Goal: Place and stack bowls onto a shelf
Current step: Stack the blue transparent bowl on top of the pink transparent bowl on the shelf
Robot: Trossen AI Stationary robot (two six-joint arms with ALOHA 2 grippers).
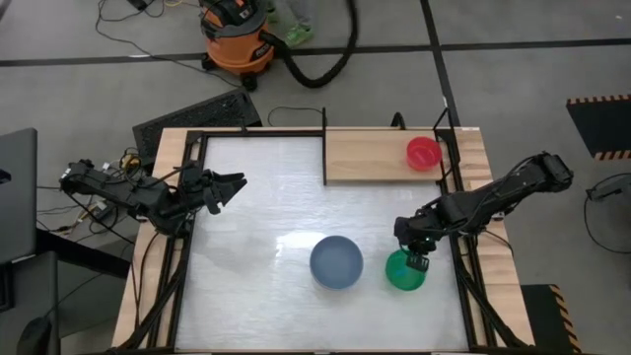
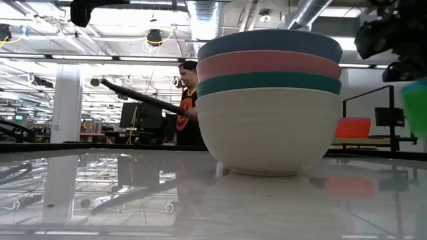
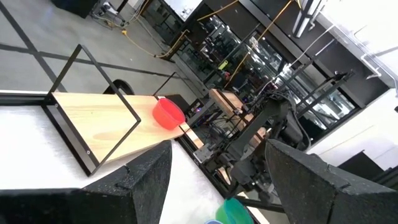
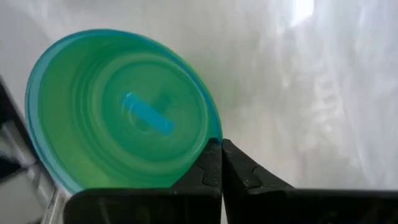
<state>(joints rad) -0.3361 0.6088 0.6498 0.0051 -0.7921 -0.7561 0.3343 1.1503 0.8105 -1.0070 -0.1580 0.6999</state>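
Observation:
A small green bowl (image 1: 403, 273) sits under my right gripper (image 1: 416, 258) near the table's right near corner; the gripper is shut on its rim. In the low view the green bowl (image 2: 416, 107) shows at the right edge, above the tabletop. A stack of larger bowls (image 2: 269, 100), blue on pink on teal on white, stands on its base mid-table; from above only the top blue bowl (image 1: 336, 261) shows. A small red bowl (image 1: 423, 153) stands on the wooden shelf plank (image 1: 370, 156) at the far edge. My left gripper (image 1: 235, 184) waits open over the table's left side. My right gripper (image 4: 221, 146) pinches the green bowl's rim (image 4: 214, 132), one finger on the inner side and one on the outer. The fingers come from above, slanting down. The bowl hangs tilted below them, lifted clear of the table, with its inside turned toward the wrist camera.
Thin black metal posts (image 1: 450, 148) frame the shelf, and black rails run along the table's edges. Bare white tabletop (image 1: 256, 227) lies between the left arm and the stack. A person (image 2: 189, 100) stands in the room behind the table.

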